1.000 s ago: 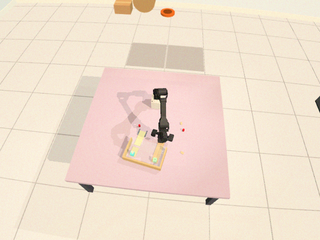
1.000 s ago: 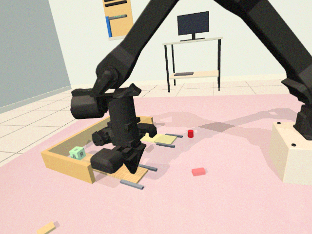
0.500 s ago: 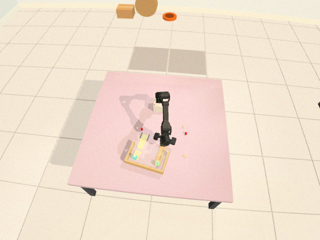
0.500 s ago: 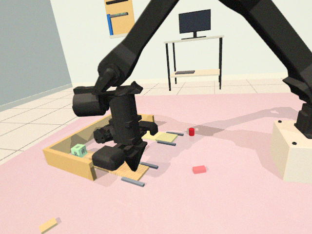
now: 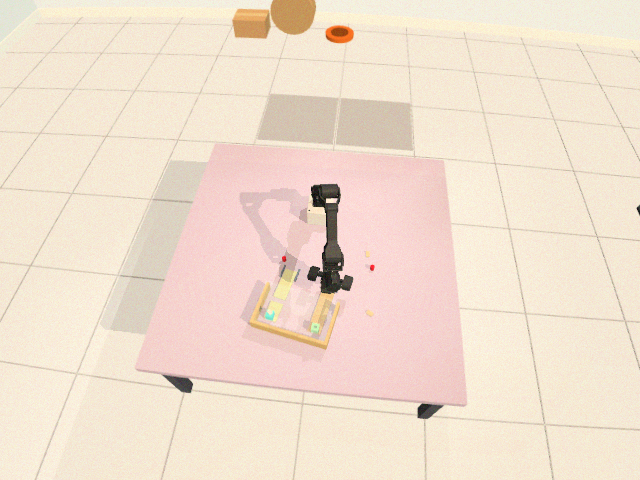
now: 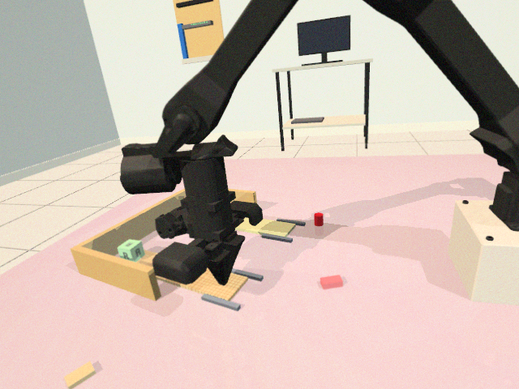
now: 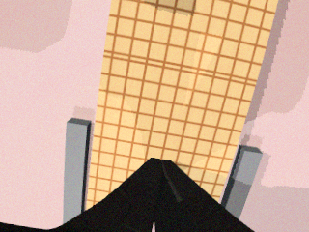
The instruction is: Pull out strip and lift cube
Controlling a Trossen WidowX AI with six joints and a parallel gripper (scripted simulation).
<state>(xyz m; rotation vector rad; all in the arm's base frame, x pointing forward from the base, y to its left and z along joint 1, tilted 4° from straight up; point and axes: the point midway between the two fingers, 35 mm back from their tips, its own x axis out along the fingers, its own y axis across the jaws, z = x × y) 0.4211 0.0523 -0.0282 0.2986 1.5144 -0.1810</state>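
Observation:
My gripper is shut with nothing between the fingers, and its tip rests on the near end of the orange gridded strip. That strip runs between two grey guide bars into the wooden frame. A green labelled cube sits on the strip's far end inside the frame. A pale yellow strip lies beside it, with a cyan cube at its far end.
A red cylinder stands near the yellow strip. A red block and small tan pieces lie loose on the pink table. The arm's cream base stands behind.

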